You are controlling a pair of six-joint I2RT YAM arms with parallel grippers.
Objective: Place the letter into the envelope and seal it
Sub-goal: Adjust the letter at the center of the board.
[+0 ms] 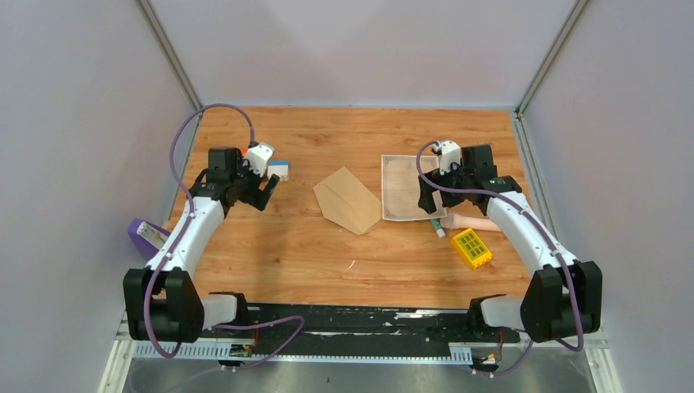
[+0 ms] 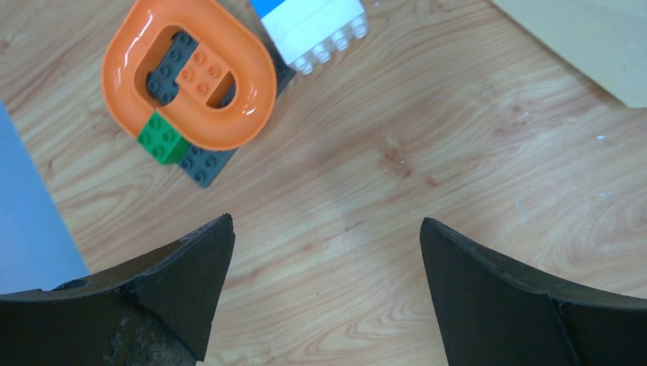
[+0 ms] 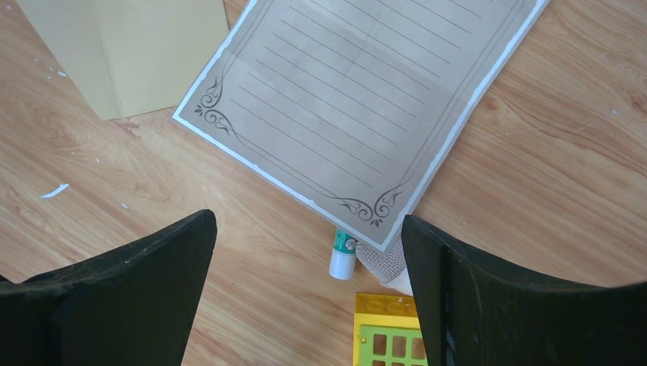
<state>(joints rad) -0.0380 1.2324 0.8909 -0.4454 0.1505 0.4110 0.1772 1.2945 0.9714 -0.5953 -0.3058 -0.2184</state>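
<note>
Two open pairs: left jaws and right jaws spread wide, gripping nothing. Flat on the tabletop (image 1: 286,246), the envelope (image 1: 348,199); just right of the envelope, the letter (image 1: 401,184), near edge below the right jaws. Well left of the envelope, the left jaws.

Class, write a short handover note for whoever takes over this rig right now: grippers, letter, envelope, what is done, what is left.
Left gripper: open, holding nothing.
Right gripper: open, holding nothing, hovering over the letter's near edge.
Letter: lying flat and unfolded, just right of the envelope.
Envelope: flat, mid-workspace, letter not in it.
Done: nothing yet.
Left: pick up the letter, slide it into the envelope, seal the flap.
</note>
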